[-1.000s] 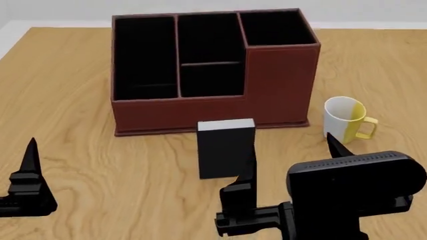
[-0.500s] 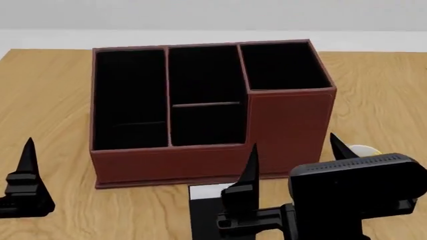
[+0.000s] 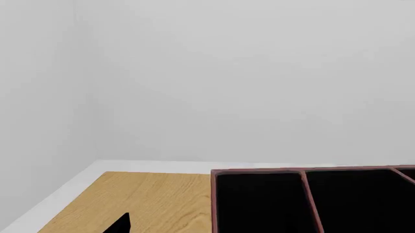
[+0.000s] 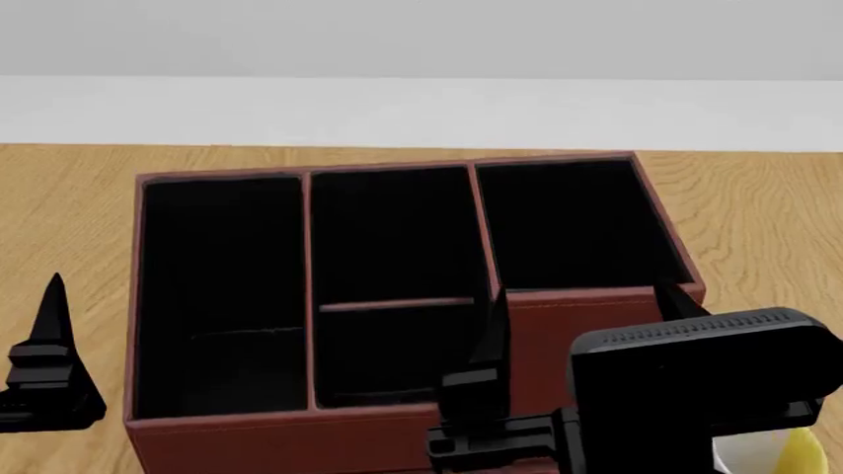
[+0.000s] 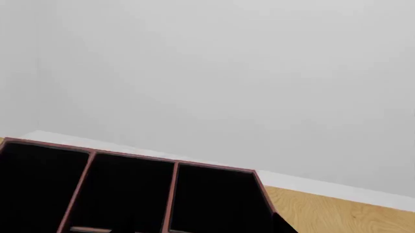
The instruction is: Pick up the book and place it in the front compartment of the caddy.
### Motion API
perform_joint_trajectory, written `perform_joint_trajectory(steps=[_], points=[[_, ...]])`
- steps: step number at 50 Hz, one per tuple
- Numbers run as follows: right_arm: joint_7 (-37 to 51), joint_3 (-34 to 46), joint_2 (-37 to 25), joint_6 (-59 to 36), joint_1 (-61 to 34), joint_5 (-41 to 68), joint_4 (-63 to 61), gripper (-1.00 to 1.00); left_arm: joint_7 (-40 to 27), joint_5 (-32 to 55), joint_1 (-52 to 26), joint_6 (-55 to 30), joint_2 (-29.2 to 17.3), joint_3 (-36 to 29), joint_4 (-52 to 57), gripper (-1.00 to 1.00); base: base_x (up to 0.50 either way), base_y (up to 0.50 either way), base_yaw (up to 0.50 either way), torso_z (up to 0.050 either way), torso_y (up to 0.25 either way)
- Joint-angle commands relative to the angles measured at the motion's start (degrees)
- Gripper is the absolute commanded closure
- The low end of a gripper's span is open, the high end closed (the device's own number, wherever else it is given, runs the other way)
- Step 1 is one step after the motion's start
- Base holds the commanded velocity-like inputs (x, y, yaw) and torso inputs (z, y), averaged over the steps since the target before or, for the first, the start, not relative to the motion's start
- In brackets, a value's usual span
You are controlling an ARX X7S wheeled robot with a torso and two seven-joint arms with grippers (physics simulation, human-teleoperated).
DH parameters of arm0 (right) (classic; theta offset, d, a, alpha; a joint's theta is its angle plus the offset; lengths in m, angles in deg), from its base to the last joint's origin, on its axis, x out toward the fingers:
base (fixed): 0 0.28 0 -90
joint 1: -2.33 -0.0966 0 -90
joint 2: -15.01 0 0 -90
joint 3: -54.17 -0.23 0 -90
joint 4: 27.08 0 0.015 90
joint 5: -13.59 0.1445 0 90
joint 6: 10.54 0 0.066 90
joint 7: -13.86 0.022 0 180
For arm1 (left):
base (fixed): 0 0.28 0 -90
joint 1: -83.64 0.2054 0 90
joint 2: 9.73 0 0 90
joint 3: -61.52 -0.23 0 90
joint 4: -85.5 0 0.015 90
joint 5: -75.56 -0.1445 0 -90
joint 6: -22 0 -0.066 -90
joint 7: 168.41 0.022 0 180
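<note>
As the left wrist camera looks out, the caddy (image 3: 259, 171) lies ahead of the left tool and off to one side, showing its reddish-brown rim and two black bays split by a thin divider. A bare stretch of wooden worktop (image 3: 149, 199) lies beside it, below a plain pale wall. A small black sliver at the picture's edge is probably one fingertip (image 3: 121, 224) of that tool.

From the head camera, the left tool (image 4: 50, 365) shows only one dark pointed finger, standing over the worktop (image 4: 66, 197) just left of the caddy (image 4: 264, 434) and clear of it. With its partner out of frame, I cannot tell how wide it is parted or whether it has hold of anything. The right tool (image 4: 579, 292) has its two fingers set well apart, with nothing gripped between them. They point at the caddy's near wall, around the step between the middle bays and the taller right-hand bay. A white-and-yellow mug (image 4: 777, 456) peeks out below and to the right of this tool's bulky body.

Through the right wrist camera, the caddy (image 5: 129, 155) sits directly ahead of the tool, with three black bays side by side and worktop (image 5: 337, 213) beyond its corner.

None of the three views shows the book, so its place cannot be told.
</note>
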Motion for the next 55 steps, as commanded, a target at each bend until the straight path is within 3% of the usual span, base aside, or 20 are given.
perform_joint_trajectory(steps=[1,15,20,24,27,34,44,55], points=[[0.1,-1.1,0.9,-1.4,-0.8,0.0,-0.8,-1.00,1.9,-1.5,0.3,3.6,0.6,0.4,-2.2,-1.00,0.00,0.00,0.00,0.000,0.000],[3.2,-2.0,-0.5,-5.0,-3.3,5.0,-1.7,-1.00,1.5,-1.1,0.5,3.9,0.3,0.3,-2.3,-1.00,0.00,0.00,0.00,0.000,0.000],[10.9,-3.1,-4.7,-13.5,-10.4,20.1,-1.5,-1.00,1.4,-1.0,0.2,3.8,0.2,0.2,-2.5,-1.00,0.00,0.00,0.00,0.000,0.000],[28.2,-5.0,-11.0,-13.5,-16.7,48.1,5.9,-1.00,1.4,-0.8,0.4,4.0,0.2,0.1,-2.5,-1.00,0.00,0.00,0.00,0.000,0.000],[39.7,-0.5,-15.2,-13.3,-22.5,63.1,11.2,-1.00,1.3,-0.5,0.0,3.6,0.1,0.2,-2.4,-1.00,0.00,0.00,0.00,0.000,0.000],[53.0,11.4,-20.6,-11.6,-35.6,83.0,20.5,-1.00,1.0,-0.1,-0.7,3.2,0.1,0.2,-2.3,-1.00,0.00,0.00,0.00,0.000,0.000],[57.1,25.5,-23.3,-11.0,-50.6,95.9,28.6,-1.00,0.6,0.3,-1.1,2.8,-0.1,-0.2,-2.0,-1.00,0.00,0.00,0.00,0.000,0.000],[50.3,42.9,-23.6,-13.0,-64.0,104.2,34.3,-1.00,0.0,0.3,-0.8,3.0,-0.3,-0.8,-1.7,-1.00,0.00,0.00,0.00,0.000,0.000]])
